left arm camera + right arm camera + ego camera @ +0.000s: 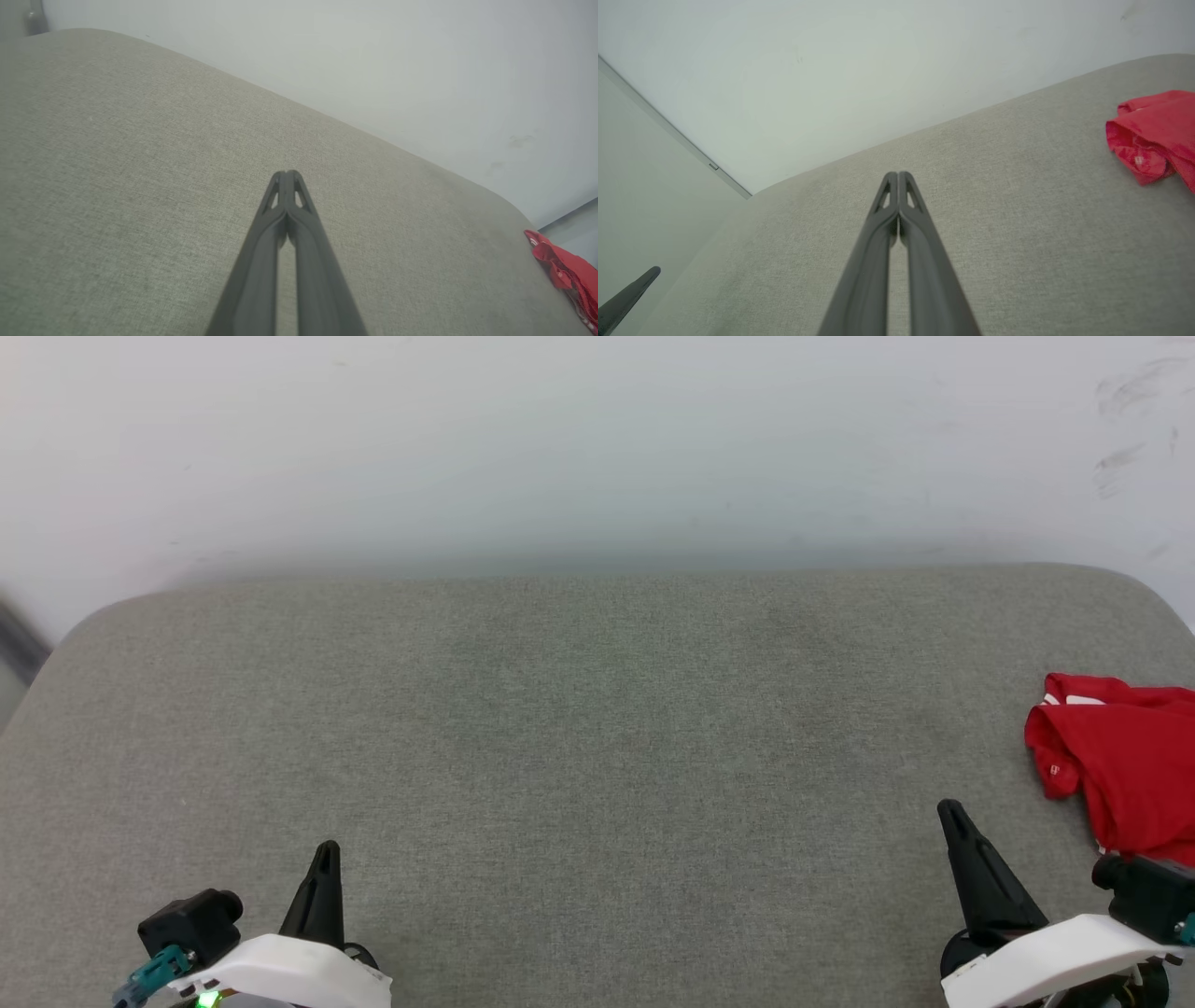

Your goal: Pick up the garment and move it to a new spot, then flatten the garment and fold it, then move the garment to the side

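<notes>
Left pincer point(287, 175), right pincer point(898, 175) shut; garment point(1130, 756) bunched.

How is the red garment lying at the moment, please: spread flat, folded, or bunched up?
Bunched up. The garment lies in a rumpled heap with overlapping folds at the right edge of the grey cushion.

Head view: high, facing forward and down over grey fabric surface point(597, 728) toward white wall point(597, 429). Left wrist view: low, close above surface, sighting along left end effector point(287, 175) toward wall. Right wrist view: likewise along right end effector point(898, 175). All three share garment point(1120, 756) at surface's right end.
</notes>
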{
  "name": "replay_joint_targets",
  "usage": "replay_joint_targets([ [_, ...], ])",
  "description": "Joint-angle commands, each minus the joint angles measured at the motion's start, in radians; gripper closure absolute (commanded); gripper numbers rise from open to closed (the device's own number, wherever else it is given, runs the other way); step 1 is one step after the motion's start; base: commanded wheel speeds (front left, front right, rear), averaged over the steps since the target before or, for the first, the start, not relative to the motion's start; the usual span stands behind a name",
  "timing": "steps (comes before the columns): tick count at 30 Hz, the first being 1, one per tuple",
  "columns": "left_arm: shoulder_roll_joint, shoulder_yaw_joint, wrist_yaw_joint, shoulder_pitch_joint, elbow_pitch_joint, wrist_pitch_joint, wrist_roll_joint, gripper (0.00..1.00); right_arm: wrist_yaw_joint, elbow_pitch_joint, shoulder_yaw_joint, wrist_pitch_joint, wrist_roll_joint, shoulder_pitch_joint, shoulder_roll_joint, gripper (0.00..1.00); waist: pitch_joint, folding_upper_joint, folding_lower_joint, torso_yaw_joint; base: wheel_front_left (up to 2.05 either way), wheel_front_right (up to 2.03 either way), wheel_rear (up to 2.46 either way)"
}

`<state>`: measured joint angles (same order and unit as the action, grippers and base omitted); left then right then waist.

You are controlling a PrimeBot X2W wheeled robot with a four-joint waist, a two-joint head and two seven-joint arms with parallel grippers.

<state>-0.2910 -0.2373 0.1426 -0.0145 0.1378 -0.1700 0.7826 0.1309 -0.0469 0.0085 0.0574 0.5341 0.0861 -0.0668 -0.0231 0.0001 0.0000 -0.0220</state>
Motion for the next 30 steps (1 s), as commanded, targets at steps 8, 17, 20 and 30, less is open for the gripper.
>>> replay_joint_targets([
  [8, 0.023, 0.049, -0.038, 0.040, 0.007, 0.031, 0.112, 1.00, 0.000, 0.026, -0.007, -0.006, 0.152, -0.050, -0.013, 1.00, 0.002, -0.0001, 0.0000, 0.002, 0.00, 0.00, 0.00],
  [17, 0.050, 0.087, -0.070, 0.053, 0.019, 0.063, 0.214, 1.00, 0.000, 0.062, -0.014, -0.006, 0.287, -0.069, -0.016, 1.00, 0.004, -0.0001, 0.0000, 0.004, 0.00, 0.00, 0.00],
  [20, 0.059, 0.099, -0.080, 0.057, 0.023, 0.073, 0.245, 1.00, 0.000, 0.072, -0.016, -0.005, 0.328, -0.076, -0.017, 1.00, 0.005, -0.0001, 0.0000, 0.004, 0.00, 0.00, 0.00],
  [30, 0.086, 0.138, -0.113, 0.068, 0.035, 0.105, 0.343, 1.00, 0.000, 0.107, -0.024, -0.003, 0.458, -0.097, -0.019, 1.00, 0.008, -0.0001, 0.0000, 0.006, 0.00, 0.00, 0.00],
])
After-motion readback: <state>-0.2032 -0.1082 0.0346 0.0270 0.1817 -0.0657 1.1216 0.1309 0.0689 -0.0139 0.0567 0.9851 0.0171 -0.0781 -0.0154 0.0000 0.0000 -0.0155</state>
